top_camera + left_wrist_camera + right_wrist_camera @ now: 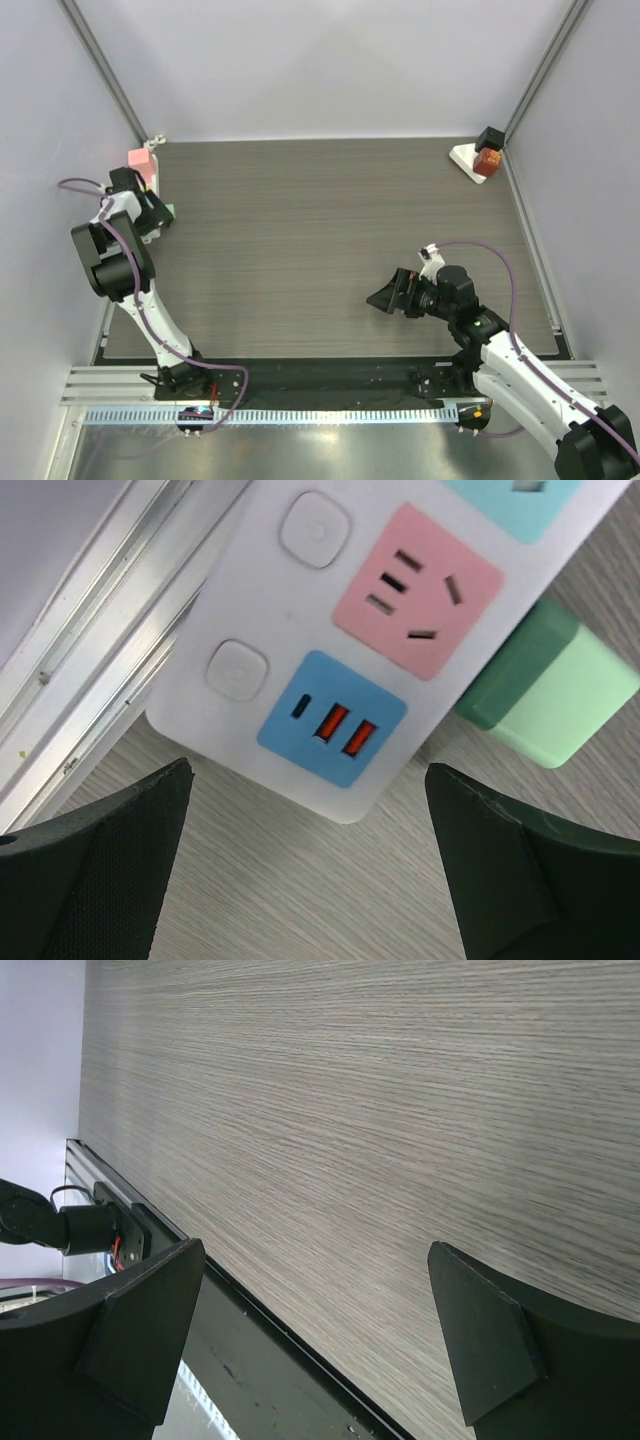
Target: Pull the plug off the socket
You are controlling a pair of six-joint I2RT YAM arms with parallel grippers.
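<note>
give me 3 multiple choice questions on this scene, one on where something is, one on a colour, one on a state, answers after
1. Where on the table does the power strip lie?
A) at the left edge
B) in the middle
C) in the far right corner

2. What colour is the USB panel?
A) pink
B) blue
C) yellow

3. How is the left gripper?
A) shut on the power strip
B) shut on nothing
C) open, holding nothing

Answers:
1 A, it lies along the metal rail at the left edge.
2 B, the square around the ports is blue.
3 C, its fingers stand wide apart over the strip's end, clear of the green plug.
</note>
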